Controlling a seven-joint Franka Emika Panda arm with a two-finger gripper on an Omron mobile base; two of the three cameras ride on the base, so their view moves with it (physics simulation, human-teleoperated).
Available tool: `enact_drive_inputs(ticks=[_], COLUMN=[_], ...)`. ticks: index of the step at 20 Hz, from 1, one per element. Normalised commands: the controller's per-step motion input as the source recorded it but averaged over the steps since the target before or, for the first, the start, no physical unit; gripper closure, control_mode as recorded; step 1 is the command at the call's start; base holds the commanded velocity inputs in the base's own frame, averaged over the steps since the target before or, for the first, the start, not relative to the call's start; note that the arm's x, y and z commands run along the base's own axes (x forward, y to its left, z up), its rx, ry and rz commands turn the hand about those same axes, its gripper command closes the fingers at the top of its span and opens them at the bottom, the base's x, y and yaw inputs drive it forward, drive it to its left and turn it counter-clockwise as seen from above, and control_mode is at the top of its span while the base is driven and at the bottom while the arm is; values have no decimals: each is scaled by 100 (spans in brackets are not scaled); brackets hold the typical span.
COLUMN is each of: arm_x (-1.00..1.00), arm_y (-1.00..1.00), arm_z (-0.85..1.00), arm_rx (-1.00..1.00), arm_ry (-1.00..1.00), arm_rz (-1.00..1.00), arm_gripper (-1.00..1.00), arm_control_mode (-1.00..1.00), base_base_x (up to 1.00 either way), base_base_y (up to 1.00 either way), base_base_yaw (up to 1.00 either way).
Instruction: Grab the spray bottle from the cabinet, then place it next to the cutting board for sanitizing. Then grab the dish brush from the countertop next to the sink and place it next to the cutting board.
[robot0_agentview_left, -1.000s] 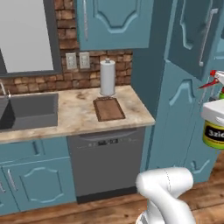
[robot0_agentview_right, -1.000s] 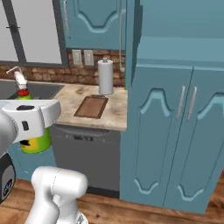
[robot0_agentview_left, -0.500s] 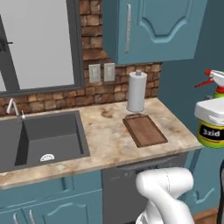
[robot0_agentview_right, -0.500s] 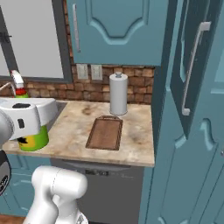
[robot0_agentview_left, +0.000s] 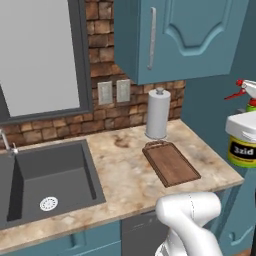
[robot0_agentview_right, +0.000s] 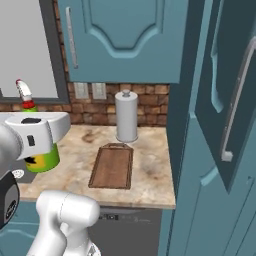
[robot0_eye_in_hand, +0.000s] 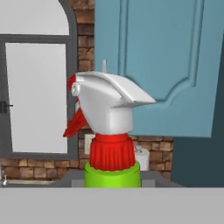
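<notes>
- The robot's white arm (robot0_agentview_left: 187, 215) rises in the foreground of both base views; the hand carries the spray bottle (robot0_eye_in_hand: 109, 131) upright, its red-and-white trigger head directly before the hand camera.
- The gripper (robot0_agentview_right: 37, 131) is seen as a white hand body around the green bottle; the jaws stand clamped on the bottle's body, below the red collar, though the fingertips themselves are hidden.
- In the left base view the bottle (robot0_agentview_left: 243, 142) hangs in the air off the right end of the countertop (robot0_agentview_left: 125, 175), not yet over the stone.
- Change noted: a second ago the base views took in the dishwasher front and the tall cabinet doors from well back. Now the countertop sits much nearer and larger, so the base has driven in with the bottle in hand.
- Judgement: the fetch from the cabinet (robot0_agentview_right: 220, 150) is complete and the carry is near its end.
- The cutting board (robot0_agentview_left: 170, 162) lies flat beyond the arm, handle end towards the wall, with bare stone on either side.
- The paper-towel roll (robot0_agentview_left: 157, 114) stands just behind the board, against the brick.
- The sink (robot0_agentview_left: 47, 180) lies well apart to the left.
</notes>
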Motion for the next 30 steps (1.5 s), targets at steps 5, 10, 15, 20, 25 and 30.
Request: enact_drive_inputs(ticks=[5, 10, 15, 20, 25, 30], arm_x=[0, 0, 12, 49, 62, 62], arm_y=[0, 0, 3, 0, 0, -7], arm_z=[0, 0, -2, -46, -46, -46], arm_rx=[0, 0, 0, 0, 0, 0], arm_ry=[0, 0, 0, -1, -10, -11], arm_rz=[0, 0, -14, -30, -16, 0], arm_gripper=[100, 100, 100, 100, 100, 100], arm_control_mode=[100, 100, -100, -100, -100, -100], base_base_x=[42, 25, 8, 0, 0, 0], base_base_y=[30, 4, 0, 0, 0, 0], base_base_yaw=[-29, -18, -5, 0, 0, 0])
